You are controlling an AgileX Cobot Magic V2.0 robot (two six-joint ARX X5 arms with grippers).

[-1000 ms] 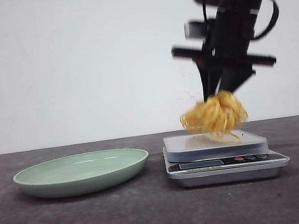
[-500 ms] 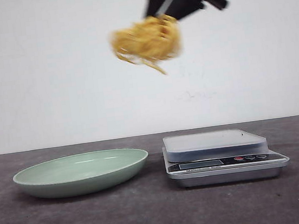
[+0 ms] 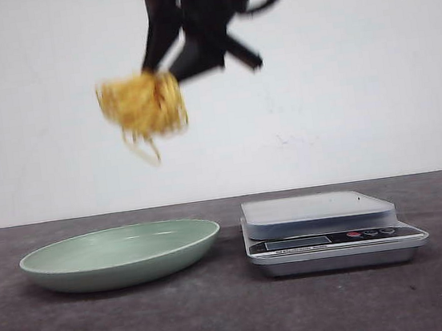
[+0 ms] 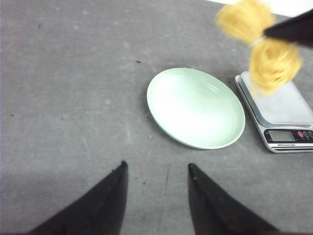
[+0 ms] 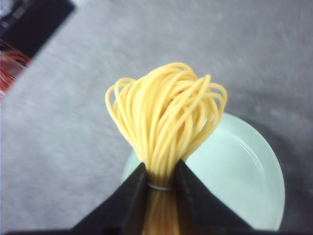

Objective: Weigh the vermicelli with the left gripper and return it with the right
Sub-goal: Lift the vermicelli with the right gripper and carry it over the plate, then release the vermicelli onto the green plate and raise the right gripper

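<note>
Overhead, the right gripper [image 3: 163, 74] is carrying the vermicelli [image 3: 143, 105], a small nest of yellow-orange strands, high in the air above the pale green plate [image 3: 97, 271]. Its two dark fingers [image 5: 134, 188] are pinching the bundle at its waist, as the right wrist view shows, with the looped strands fanning out beyond the tips and part of the plate lying below them. A few loose strands are hanging from the underside of the nest in the front view. The arm and the nest are appearing blurred. The plate is resting on the dark grey table [image 3: 224, 318], just beside the digital kitchen scale [image 3: 330, 231], whose silver platform is carrying nothing. The left gripper [image 4: 156, 171] is hanging above the table on the near side of the plate, its black fingers [image 4: 110, 191] spread apart and gripping nothing. From the left wrist view the vermicelli is showing against the scale's far corner.
</note>
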